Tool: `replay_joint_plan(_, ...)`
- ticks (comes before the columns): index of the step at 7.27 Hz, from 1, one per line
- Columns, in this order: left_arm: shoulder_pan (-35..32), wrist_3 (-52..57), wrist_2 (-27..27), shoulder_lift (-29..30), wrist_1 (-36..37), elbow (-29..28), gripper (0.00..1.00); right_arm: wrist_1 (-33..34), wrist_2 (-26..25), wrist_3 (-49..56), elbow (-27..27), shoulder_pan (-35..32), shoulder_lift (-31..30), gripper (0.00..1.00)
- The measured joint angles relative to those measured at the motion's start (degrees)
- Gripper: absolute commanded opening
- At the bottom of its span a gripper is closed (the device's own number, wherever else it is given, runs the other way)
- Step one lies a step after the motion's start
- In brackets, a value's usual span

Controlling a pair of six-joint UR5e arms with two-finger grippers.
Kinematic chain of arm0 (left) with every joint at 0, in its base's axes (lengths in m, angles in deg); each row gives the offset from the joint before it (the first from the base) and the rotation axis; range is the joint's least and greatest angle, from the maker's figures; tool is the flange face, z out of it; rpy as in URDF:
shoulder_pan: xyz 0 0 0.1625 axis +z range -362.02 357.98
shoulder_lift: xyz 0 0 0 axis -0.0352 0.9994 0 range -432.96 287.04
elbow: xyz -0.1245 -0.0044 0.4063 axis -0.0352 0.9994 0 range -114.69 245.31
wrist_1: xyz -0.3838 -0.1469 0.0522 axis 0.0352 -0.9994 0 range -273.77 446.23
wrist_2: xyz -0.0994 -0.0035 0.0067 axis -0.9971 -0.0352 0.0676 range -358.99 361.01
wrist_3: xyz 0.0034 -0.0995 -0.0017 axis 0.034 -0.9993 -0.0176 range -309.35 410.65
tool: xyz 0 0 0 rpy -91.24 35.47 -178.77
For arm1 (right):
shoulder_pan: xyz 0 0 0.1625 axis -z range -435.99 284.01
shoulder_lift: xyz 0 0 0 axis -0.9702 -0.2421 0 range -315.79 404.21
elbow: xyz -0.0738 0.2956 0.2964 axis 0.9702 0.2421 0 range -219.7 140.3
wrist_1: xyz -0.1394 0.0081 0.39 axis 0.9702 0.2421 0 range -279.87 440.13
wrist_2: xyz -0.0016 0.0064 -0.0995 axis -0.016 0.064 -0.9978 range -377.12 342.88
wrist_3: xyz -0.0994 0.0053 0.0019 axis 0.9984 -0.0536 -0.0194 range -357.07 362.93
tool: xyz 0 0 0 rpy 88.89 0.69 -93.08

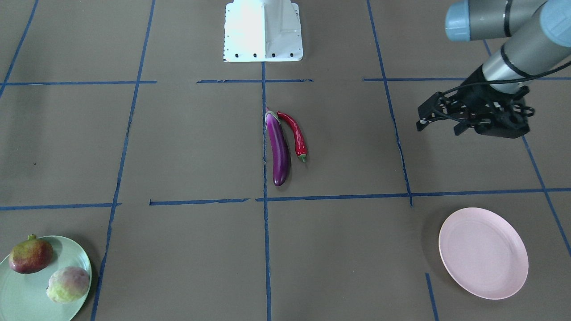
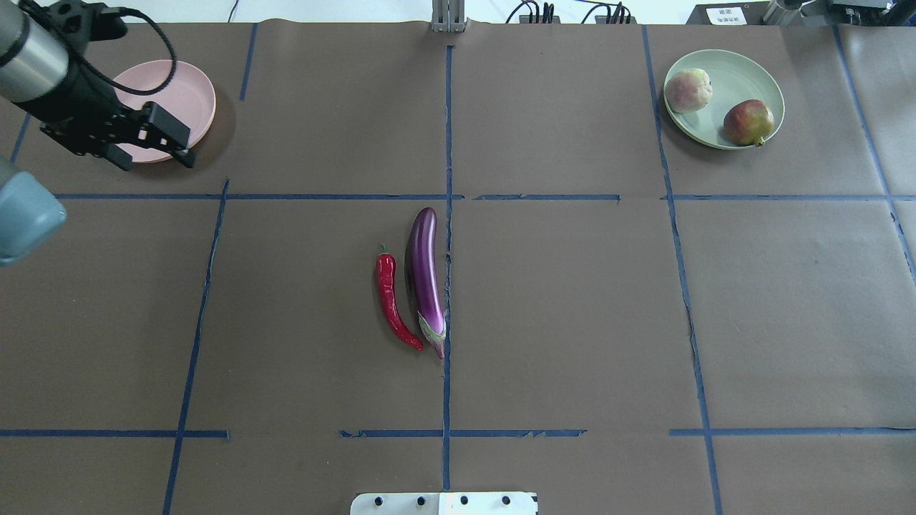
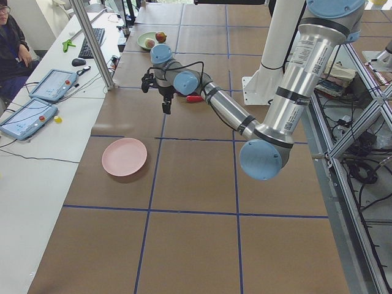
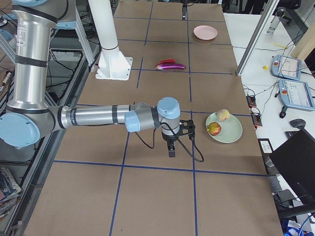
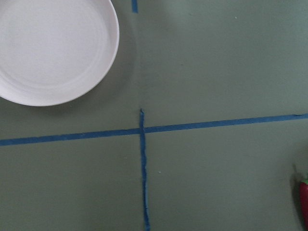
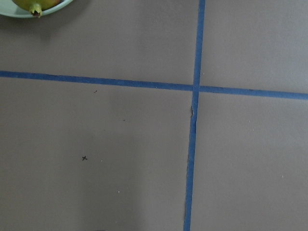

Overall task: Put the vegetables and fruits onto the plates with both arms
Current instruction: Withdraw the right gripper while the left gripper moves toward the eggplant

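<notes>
The purple eggplant (image 1: pixel 279 151) (image 2: pixel 424 275) and the red chili pepper (image 1: pixel 296 133) (image 2: pixel 390 300) lie side by side at the table's centre. The pomegranate-like fruit (image 1: pixel 30 255) (image 2: pixel 747 121) and the pale green fruit (image 1: pixel 68 284) (image 2: pixel 688 90) sit on the mint green plate (image 1: pixel 18 301) (image 2: pixel 737 71). The pink plate (image 1: pixel 484 253) (image 2: pixel 197 89) (image 5: pixel 48 48) is bare. My left gripper (image 1: pixel 438 129) (image 2: pixel 156 163) hangs open and empty beside the pink plate. My right gripper (image 4: pixel 171 150) shows only in the exterior right view, near the green plate; it is open and empty.
The white robot base (image 1: pixel 263 31) (image 2: pixel 444 503) stands at the table's near edge. Blue tape lines grid the brown table. A side table with tablets (image 3: pixel 27 116) and an operator (image 3: pixel 12 37) lies beyond the far edge.
</notes>
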Motion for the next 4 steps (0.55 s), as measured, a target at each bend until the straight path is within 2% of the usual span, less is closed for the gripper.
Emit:
replay_joint_plan(1,5.14,-6.51,4.56,2.55,0.14,-0.32,1.0,0.0,-0.02,-0.49,-2.03,0.03,-1.92,1.0)
replay_joint_plan(4,19.15,-22.76,16.59,10.66,0.19,-3.72,1.0,-0.07,0.04,-0.68,-3.01,0.09,-2.95,1.0)
